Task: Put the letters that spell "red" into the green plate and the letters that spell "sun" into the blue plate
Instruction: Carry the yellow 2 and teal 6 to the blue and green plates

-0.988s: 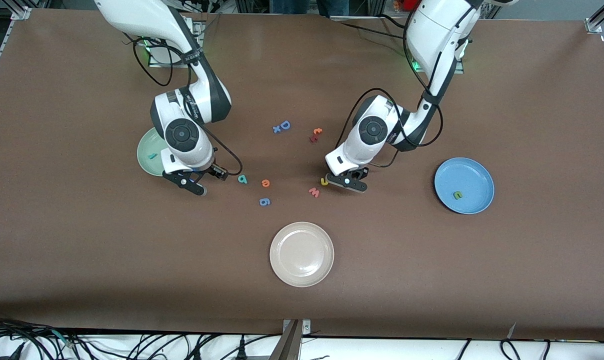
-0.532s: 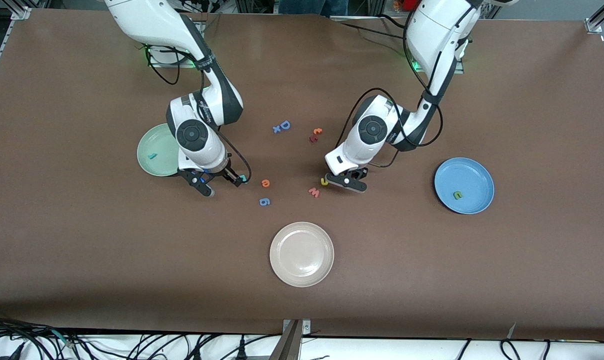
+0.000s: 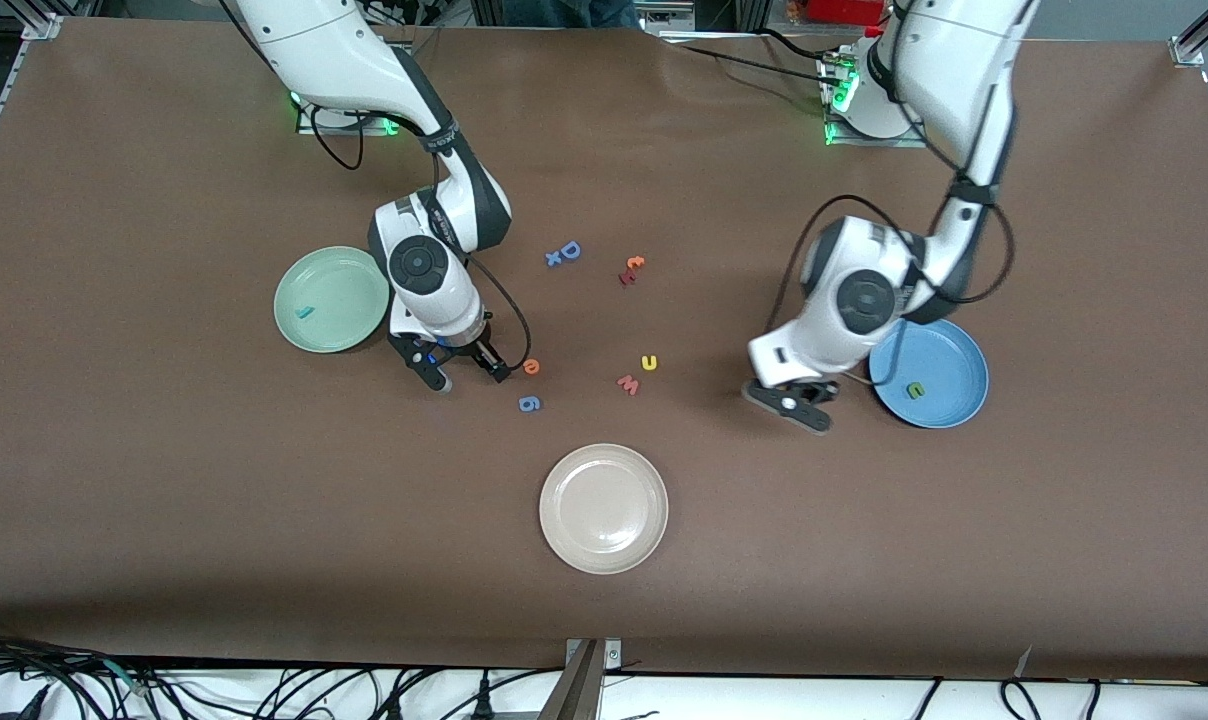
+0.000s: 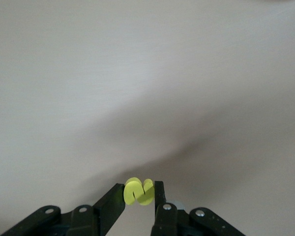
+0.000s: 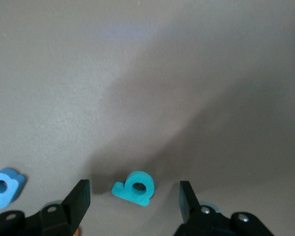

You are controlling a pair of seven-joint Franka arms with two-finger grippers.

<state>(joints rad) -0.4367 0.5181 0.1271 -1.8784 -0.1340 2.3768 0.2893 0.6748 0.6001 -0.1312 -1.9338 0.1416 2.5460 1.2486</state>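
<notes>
The left pincer (image 4: 139, 199) is clamped on the yellow "s" (image 4: 138, 191). Only the left wrist view shows this letter; in the front view this pincer (image 3: 794, 405) is over the bare counter (image 3: 164, 500) just beside the blue plate (image 3: 949, 345), toward the beige-white plate (image 3: 604, 508), and the letter is too small to make out there. The olive-green "n" (image 3: 916, 390) lies in the blue plate. The yellow "u" (image 3: 649, 363) lies on the counter, between the blue plate and the orange "e" (image 3: 531, 367), with the pink "w" (image 3: 627, 384) just beside it.

The right pincer (image 5: 133, 196) has its fingers apart, one on each side of the teal "d" (image 5: 134, 187), not touching it. This letter shows only in the right wrist view; in the front view the right pincer (image 3: 461, 368) hides it. It lies between the green plate (image 3: 329, 272) and the orange "e". The thin teal "r" (image 3: 305, 312) lies in the green plate. The blue "g" (image 3: 529, 403) is near the orange "e", nearer to the front camera; in the right wrist view it is cut off at the edge.
</notes>
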